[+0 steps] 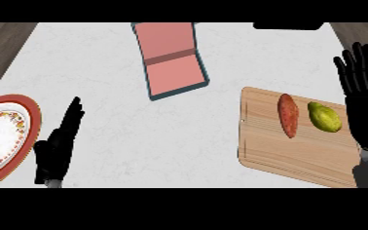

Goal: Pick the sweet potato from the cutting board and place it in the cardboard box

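Note:
An orange-red sweet potato (288, 114) lies lengthwise on the wooden cutting board (273, 151) at the right. Beside it, to the right, is a yellow-green fruit (324, 117). Further back at the centre sits the box (173, 58), a shallow pink-lined container with a dark teal rim, with nothing in it. At the right edge my right hand (354, 75) is held up open, fingers straight, above and right of the board, touching nothing. Low at the left, my left hand (57, 146) is open with its fingers pointing away.
A plate (22, 107) with a red rim and patterned centre sits at the left edge, next to my left hand. A dark object (287, 25) shows at the counter's back edge. Wooden strips border the white counter at both top corners.

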Available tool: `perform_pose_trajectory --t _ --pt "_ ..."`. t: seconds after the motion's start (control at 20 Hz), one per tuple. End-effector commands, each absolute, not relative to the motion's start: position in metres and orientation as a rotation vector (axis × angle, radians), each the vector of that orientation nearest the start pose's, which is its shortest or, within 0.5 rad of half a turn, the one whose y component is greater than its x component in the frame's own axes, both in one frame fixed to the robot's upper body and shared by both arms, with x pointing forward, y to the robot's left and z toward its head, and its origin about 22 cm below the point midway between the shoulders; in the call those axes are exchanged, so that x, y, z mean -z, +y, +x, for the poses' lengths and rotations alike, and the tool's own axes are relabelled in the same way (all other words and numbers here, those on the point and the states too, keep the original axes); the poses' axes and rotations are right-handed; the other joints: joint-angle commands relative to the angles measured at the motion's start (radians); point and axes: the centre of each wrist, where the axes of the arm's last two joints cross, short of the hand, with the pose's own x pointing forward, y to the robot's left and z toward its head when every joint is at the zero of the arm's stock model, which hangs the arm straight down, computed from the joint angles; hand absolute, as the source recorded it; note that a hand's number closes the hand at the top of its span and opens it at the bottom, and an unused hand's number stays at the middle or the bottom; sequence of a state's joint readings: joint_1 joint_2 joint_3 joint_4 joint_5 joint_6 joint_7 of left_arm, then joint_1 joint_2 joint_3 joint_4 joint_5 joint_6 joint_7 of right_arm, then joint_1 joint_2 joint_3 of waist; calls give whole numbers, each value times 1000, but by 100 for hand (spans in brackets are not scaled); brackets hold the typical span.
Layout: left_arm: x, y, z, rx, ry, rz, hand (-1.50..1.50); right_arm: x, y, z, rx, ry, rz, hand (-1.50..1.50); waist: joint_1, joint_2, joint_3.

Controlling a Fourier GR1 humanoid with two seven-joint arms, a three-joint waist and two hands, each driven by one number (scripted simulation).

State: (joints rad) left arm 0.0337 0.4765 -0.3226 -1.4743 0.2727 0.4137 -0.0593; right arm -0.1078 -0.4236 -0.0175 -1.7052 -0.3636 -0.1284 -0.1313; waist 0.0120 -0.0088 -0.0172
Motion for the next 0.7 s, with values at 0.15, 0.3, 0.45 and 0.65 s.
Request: perform_pose_trajectory --t 0.15,0.3,0.45,0.65 --pt "-8 290 233 156 -1498 402 0 -108 -319 326 49 -1998 -27 -150 14 13 19" --pt "-5 294 241 188 -1502 394 0 -104 -380 297 -370 -1705 -610 -150 -4 50 -13" --pt "-9 280 250 205 -1473 364 0 -42 -327 320 183 -1695 -552 -150 13 23 19" --pt "-9 277 243 208 -1456 348 0 -24 -332 341 229 -1767 -480 -150 4 13 18"
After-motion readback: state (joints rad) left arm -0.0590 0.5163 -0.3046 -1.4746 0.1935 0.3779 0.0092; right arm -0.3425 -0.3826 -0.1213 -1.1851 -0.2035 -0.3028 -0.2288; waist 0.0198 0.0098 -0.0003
